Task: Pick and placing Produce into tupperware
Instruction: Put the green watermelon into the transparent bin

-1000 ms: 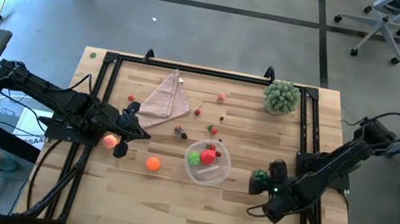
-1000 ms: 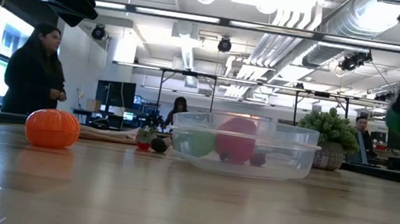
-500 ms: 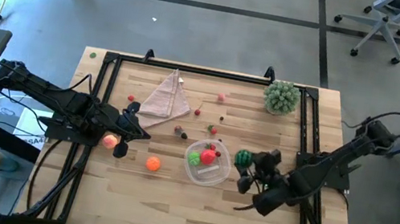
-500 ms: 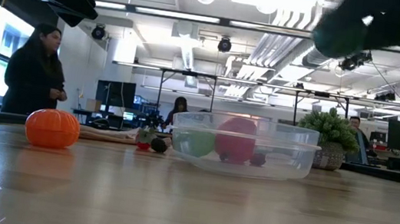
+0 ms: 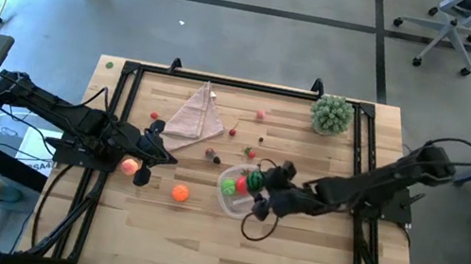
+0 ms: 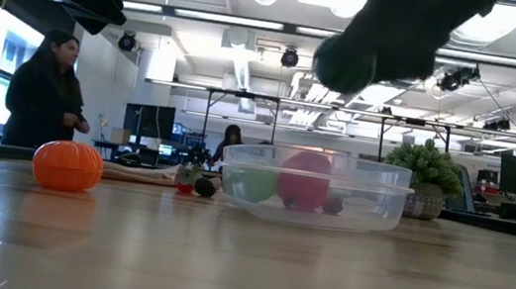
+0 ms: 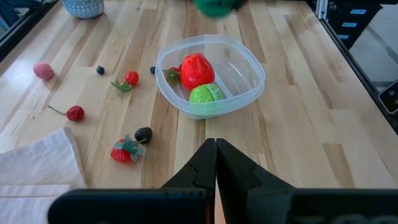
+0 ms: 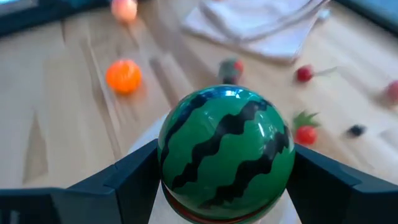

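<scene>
Progress: red apple and green apple in tupperware | right hand grips watermelon over tub rim | left hand closed, empty, beside peach | left on worktop: orange, peach, berries

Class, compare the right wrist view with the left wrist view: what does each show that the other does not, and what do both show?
Only the right wrist view shows the right gripper shut on the striped melon close up, plus the orange on the table.

Only the left wrist view shows the left gripper shut and empty, and the whole tupperware holding a red fruit and a green ball.

Both show the wooden table, the pink cloth, scattered berries and the melon.
</scene>
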